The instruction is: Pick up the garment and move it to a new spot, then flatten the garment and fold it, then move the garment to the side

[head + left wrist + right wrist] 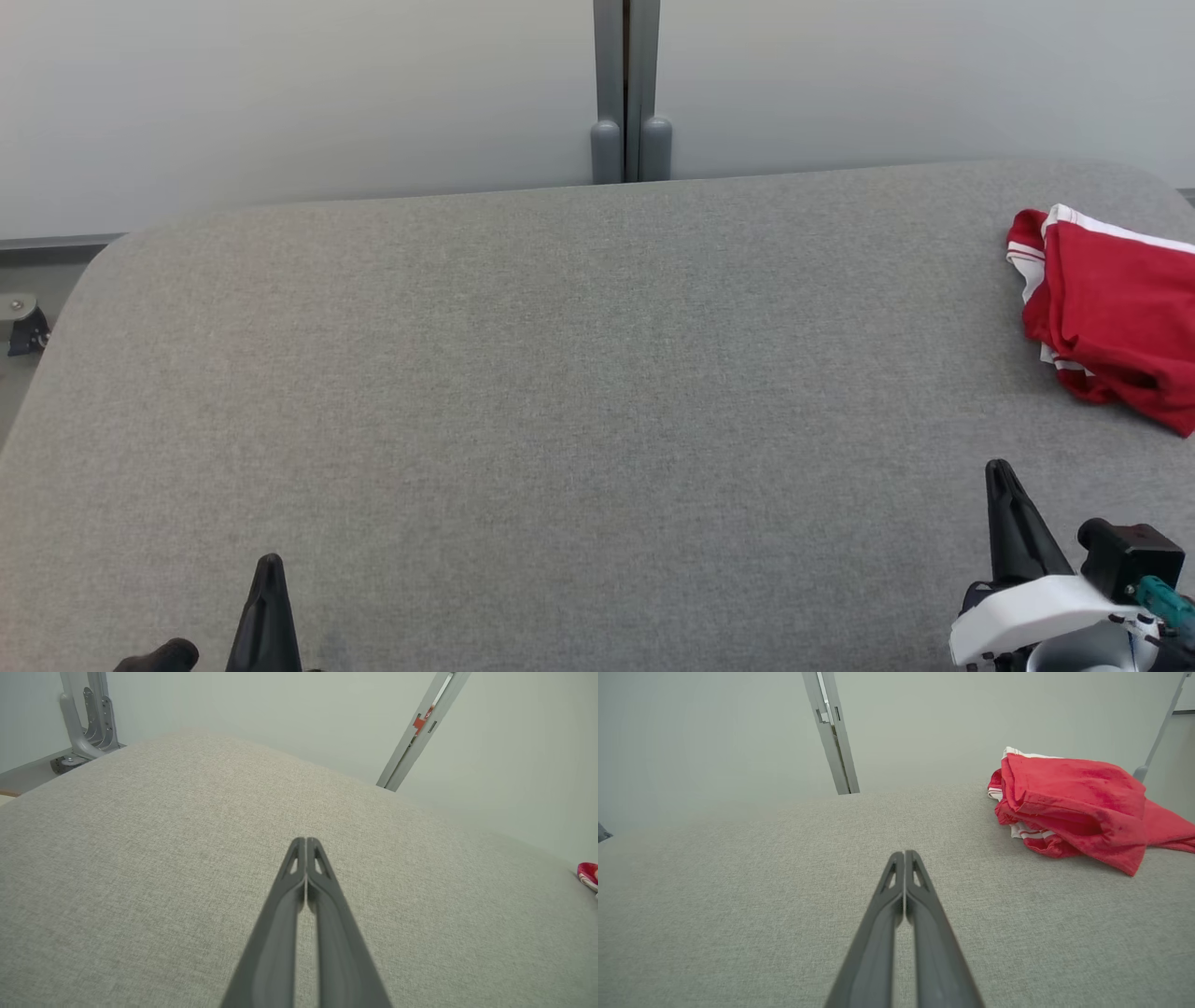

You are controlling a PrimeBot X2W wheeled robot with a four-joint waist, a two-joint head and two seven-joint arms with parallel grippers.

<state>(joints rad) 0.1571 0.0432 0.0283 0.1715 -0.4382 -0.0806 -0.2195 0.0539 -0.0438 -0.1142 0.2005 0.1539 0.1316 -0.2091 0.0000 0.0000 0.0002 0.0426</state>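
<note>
The left hand (306,843) is clenched: its two long dark fingers meet at the tips, with a narrow gap lower down, with nothing caught between them. It points out over bare grey fabric at the near left of the bench (560,355). The right hand (904,855) is clenched the same way, two fingers closed to a single point and empty. In the head view it rises at the near right, above its white wrist housing (1046,607). Whether either tip touches the bench surface I cannot tell.

Ahead of the right hand and off to its right, well apart from it, lies the garment (1073,802). It is bright red cloth with white trim carrying thin red stripes, bunched into a loose, crumpled heap. A broad flap with a stitched hem is folded over the top, and a flatter part trails away to the right. In the head view it sits at the far right of the bench and runs off the picture's right edge. In the left wrist view a small red scrap of it shows at the right edge, far from the left hand.

Counted: two hands, four fingers, one garment, one bench. Behind the bench's far edge stands one pair of grey uprights (627,93) with two rounded feet, against a pale wall.
</note>
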